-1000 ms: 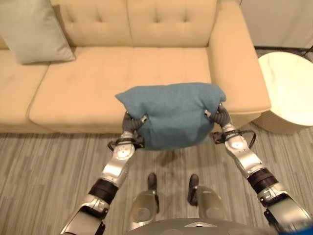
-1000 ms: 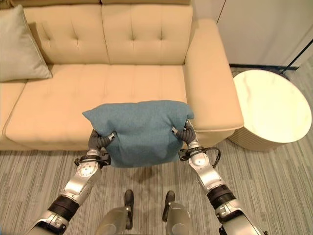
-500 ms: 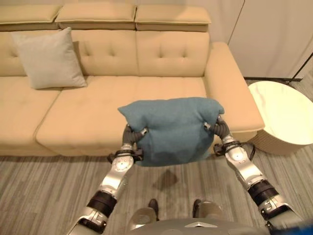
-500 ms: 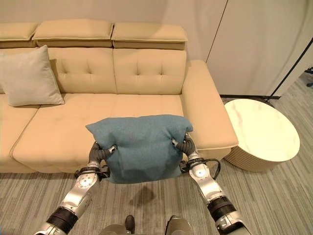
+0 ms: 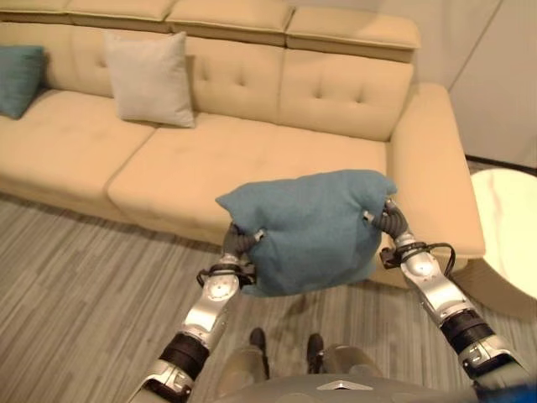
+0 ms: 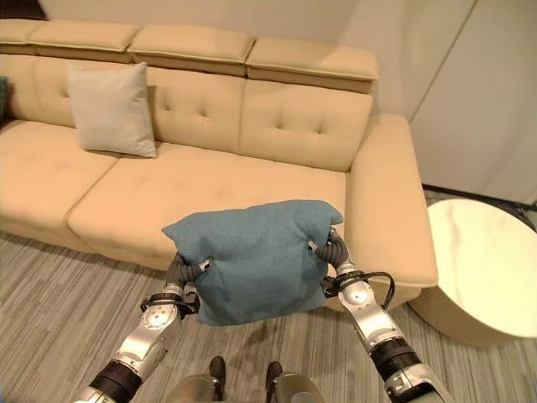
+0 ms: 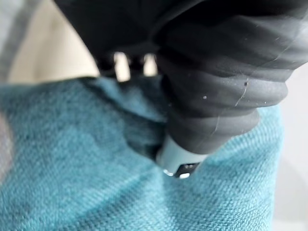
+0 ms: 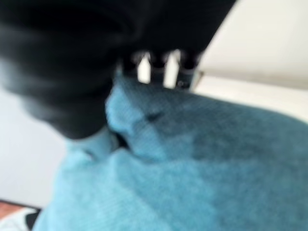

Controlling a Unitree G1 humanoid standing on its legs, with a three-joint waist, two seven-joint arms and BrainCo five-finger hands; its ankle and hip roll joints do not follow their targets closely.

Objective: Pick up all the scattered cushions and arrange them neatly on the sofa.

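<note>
— Blue-green and fuzzy, that is the teal cushion [image 5: 312, 227]. It looks soft and woven, like rough wool. It is puffy and a bit squashed at both ends.

— Where is it?

— Up in the air, in front of the sofa [image 5: 252, 159], above the striped grey floor [image 5: 75, 285]. It hangs near the front edge of the seat, not resting on it.

— Who holds it?

— Both arms. The left robot hand [image 5: 237, 243] has one end. The right robot hand [image 5: 388, 220] has the other end. In the wrist views the cloth bunches up and folds in where each one digs in, so each robot hand pinches the cushion tight.

— What is the sofa like?

— Pale yellow-tan and smooth, like leather. The back has little button dents that make squares. The seat pads are big and flat, and the arm on the right is fat and rounded.

— Are there more cushions?

— Yes. A light grey cushion [image 5: 151, 78] leans upright on the sofa back. It is square with pointy corners. At the far left of the sofa a second teal cushion [image 5: 18, 78] leans on the back too, partly cut off by the edge.

— What is by the sofa?

— A round white surface [image 6: 487, 267] with a shiny, stone-like top and a ribbed tan side. It stands just beside the right arm of the sofa.
</note>
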